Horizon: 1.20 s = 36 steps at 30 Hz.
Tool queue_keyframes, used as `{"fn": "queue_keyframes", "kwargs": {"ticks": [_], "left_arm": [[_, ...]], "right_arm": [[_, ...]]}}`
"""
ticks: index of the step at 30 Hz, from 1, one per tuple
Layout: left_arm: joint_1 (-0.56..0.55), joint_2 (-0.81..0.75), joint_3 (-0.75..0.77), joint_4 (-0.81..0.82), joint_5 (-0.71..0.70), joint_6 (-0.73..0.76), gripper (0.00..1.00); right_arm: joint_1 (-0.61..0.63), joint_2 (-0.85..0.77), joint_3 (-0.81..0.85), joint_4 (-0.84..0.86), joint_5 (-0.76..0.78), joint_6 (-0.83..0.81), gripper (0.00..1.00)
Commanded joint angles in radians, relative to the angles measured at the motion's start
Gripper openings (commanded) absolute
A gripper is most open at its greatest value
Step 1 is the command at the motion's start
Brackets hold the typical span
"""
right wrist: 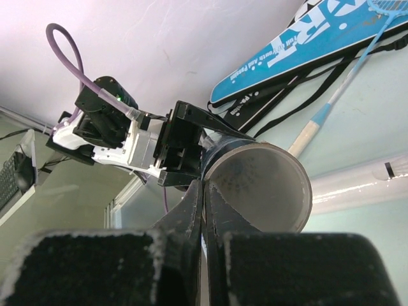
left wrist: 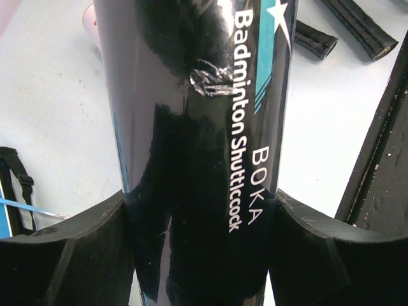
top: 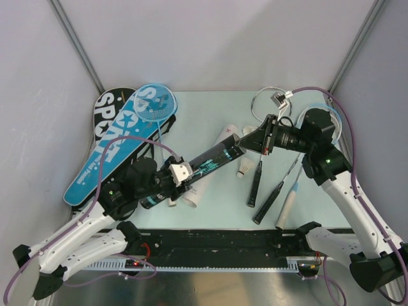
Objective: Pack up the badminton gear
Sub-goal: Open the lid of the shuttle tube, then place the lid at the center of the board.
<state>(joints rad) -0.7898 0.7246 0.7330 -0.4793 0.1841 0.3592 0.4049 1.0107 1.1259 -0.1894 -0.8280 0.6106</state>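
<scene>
Left fingers (left wrist: 64, 255) clamp the black tube (left wrist: 197, 127) below its middle, holding it tilted off the bench (top: 210, 108). Right fingers (right wrist: 182, 223) are closed at its open mouth; whether they pinch the rim cannot be told. Recommendation: hold the tube steady before loading the shuttlecock (top: 245, 167).

There are two tubes, a black tube (top: 213, 159) and a white tube (top: 193, 194), and two racket covers, a blue cover (top: 111, 150) and a black cover (top: 105, 108). Three racket heads show, a blue head (top: 155, 102), a silver head (top: 269, 102) and a second blue head, along with four handles: a black handle (top: 255, 183), a second black handle (top: 269, 203), a white handle (top: 286, 205) and a second white handle. One shuttlecock (top: 245, 167) is plainly seen.
</scene>
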Motion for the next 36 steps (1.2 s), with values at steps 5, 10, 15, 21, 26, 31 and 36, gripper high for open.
{"fn": "queue_keyframes", "kwargs": {"ticks": [5, 10, 15, 21, 26, 31, 36], "left_arm": [[0.0, -0.015, 0.006, -0.012, -0.068, 0.006, 0.31], [-0.001, 0.002, 0.009, -0.013, -0.071, 0.006, 0.31], [-0.002, -0.006, 0.009, -0.012, -0.081, 0.006, 0.31], [0.0, -0.004, 0.037, -0.013, -0.188, -0.024, 0.34], [0.057, 0.01, 0.094, -0.011, -0.371, -0.075, 0.34], [0.165, -0.02, 0.118, 0.014, -0.429, -0.153, 0.33], [0.227, -0.092, 0.081, 0.053, -0.499, -0.198, 0.35]], "right_arm": [[-0.09, -0.069, 0.015, 0.11, -0.031, 0.065, 0.0], [-0.121, -0.099, 0.015, 0.106, -0.037, 0.076, 0.0], [-0.126, -0.108, 0.015, 0.106, -0.024, 0.078, 0.0], [-0.083, -0.105, 0.015, -0.016, 0.071, -0.037, 0.0], [0.054, -0.113, -0.035, -0.162, 0.298, -0.178, 0.0], [0.238, -0.122, -0.162, -0.174, 0.517, -0.22, 0.0], [0.419, -0.037, -0.311, -0.088, 0.728, -0.197, 0.0]]}}
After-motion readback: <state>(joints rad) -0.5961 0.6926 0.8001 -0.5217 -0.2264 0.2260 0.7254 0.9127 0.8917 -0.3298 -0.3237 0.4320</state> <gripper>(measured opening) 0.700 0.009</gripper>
